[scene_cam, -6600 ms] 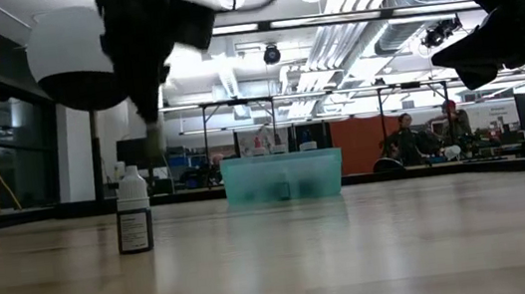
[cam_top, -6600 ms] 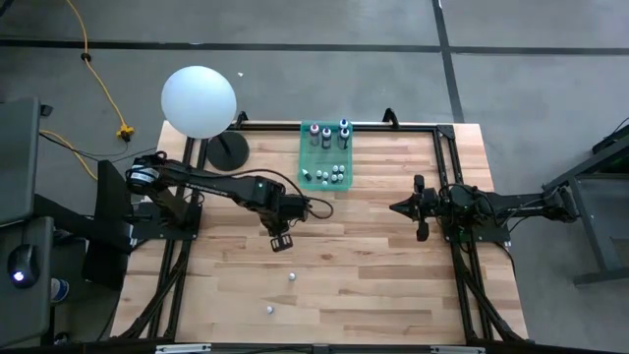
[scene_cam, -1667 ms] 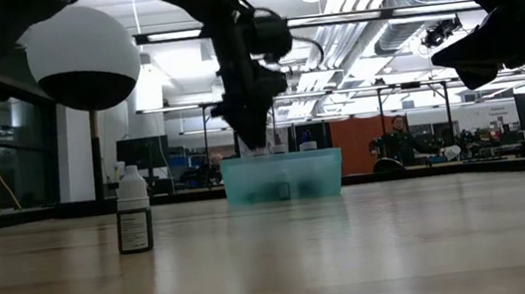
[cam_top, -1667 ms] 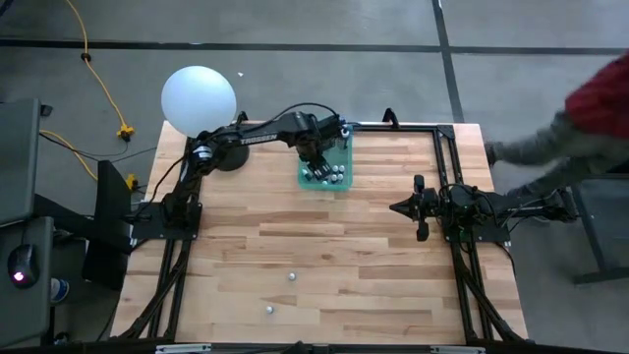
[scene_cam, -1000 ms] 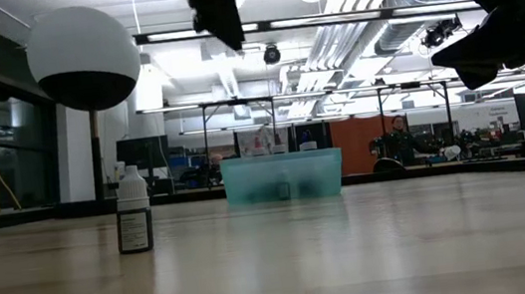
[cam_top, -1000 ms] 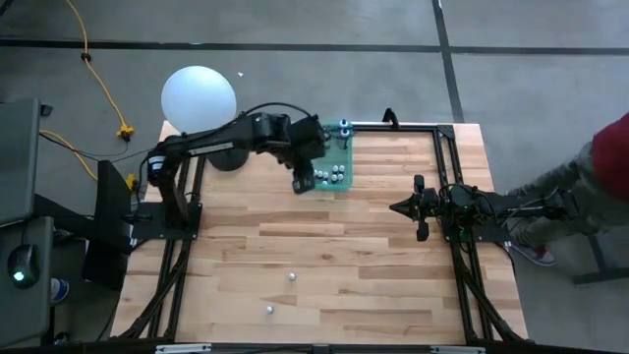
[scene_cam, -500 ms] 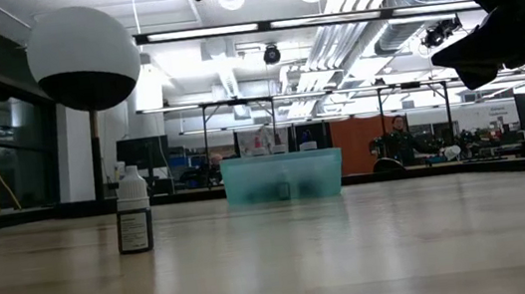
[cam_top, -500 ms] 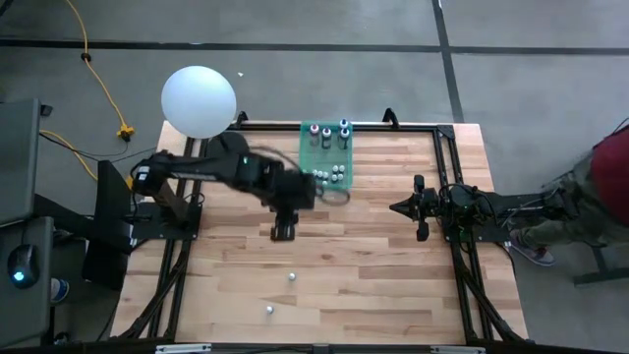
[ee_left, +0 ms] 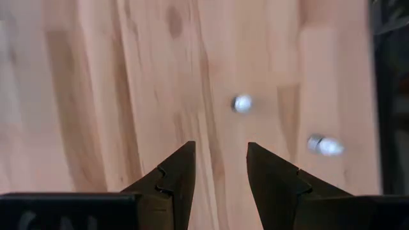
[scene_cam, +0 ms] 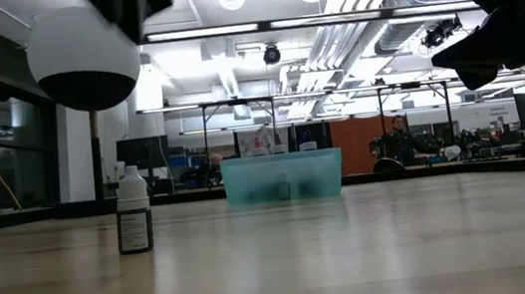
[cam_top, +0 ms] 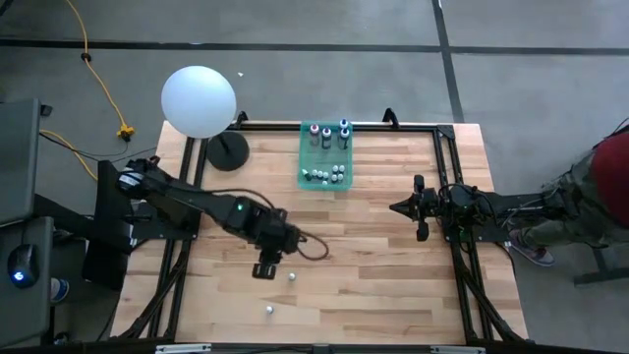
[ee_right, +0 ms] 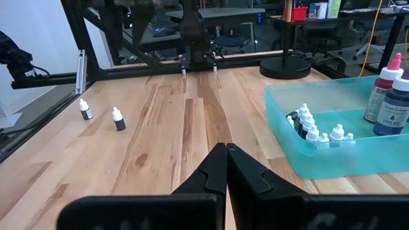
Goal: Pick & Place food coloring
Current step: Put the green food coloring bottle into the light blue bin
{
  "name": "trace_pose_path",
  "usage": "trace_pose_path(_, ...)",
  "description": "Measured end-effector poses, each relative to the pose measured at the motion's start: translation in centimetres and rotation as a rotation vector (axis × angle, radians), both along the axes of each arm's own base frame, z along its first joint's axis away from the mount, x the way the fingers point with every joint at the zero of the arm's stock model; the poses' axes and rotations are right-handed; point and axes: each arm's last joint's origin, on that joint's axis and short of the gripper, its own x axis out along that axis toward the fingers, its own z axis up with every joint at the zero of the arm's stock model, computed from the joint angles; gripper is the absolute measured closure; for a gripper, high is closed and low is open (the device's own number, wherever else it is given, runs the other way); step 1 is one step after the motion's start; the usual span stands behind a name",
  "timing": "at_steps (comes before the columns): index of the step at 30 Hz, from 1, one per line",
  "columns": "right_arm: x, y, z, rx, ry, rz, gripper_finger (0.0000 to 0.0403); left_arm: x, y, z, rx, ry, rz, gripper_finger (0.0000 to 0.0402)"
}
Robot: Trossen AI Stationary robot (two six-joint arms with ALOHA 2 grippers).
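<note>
**Left claw empty above two loose bottles; the rest sit in the bin**

Your left claw (cam_top: 263,269) hangs over the front-middle of the wooden tabletop (cam_top: 373,275), its fingers (ee_left: 174,177) partly apart with nothing but bare wood between them. Just ahead of it, in the left wrist view, you can count two small white-capped food coloring bottles: the nearer bottle (ee_left: 242,103) stands slightly off the line of the gap, and the farther bottle (ee_left: 324,145) is off to one side of it, looking tilted or lying. From above, the same two show as pale dots, one just beside the claw (cam_top: 292,277) and one a little farther toward the front edge (cam_top: 268,309).

Well beyond the claw, toward the back of the tabletop, you have the teal bin (cam_top: 307,157). In it, the right wrist view shows a row of about seven tiny white-capped bottles (ee_right: 312,133) along the near wall, though the count is hard to settle, and the high view shows three larger bottles (cam_top: 327,135) at the far end.

Your right claw (cam_top: 395,207) waits at the right side of the tabletop, level with the bin's near end, its fingers pressed together and holding nothing.

Behind the left arm, one large white ball (cam_top: 199,100) stands on a dark round base.
</note>
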Motion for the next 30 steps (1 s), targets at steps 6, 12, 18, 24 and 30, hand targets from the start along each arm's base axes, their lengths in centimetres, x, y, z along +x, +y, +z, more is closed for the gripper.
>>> trace_pose_path(6,0.0,0.0,-0.1,0.0,0.007,0.0,0.0402,-0.7,-1.6,-3.9,0.024,0.005,-0.105,0.0268)
trace_pose_path(12,0.0,0.0,0.0,0.0,0.006,0.0,0.0402,-1.0,-2.5,-6.9,0.038,-0.065,-0.219,0.0268)
trace_pose_path(18,0.0,0.0,-0.1,0.0,0.006,0.0,0.0402,-1.2,-2.7,-8.9,0.034,-0.115,-0.29,0.0268)
trace_pose_path(24,0.0,0.0,-0.1,0.0,0.006,0.0,0.0402,-1.1,-3.0,-9.5,0.04,-0.18,-0.34,0.0268)
trace_pose_path(30,0.0,0.0,0.0,0.0,0.006,0.0,0.0402,-0.5,-3.2,-9.9,0.043,-0.224,-0.36,0.0268)
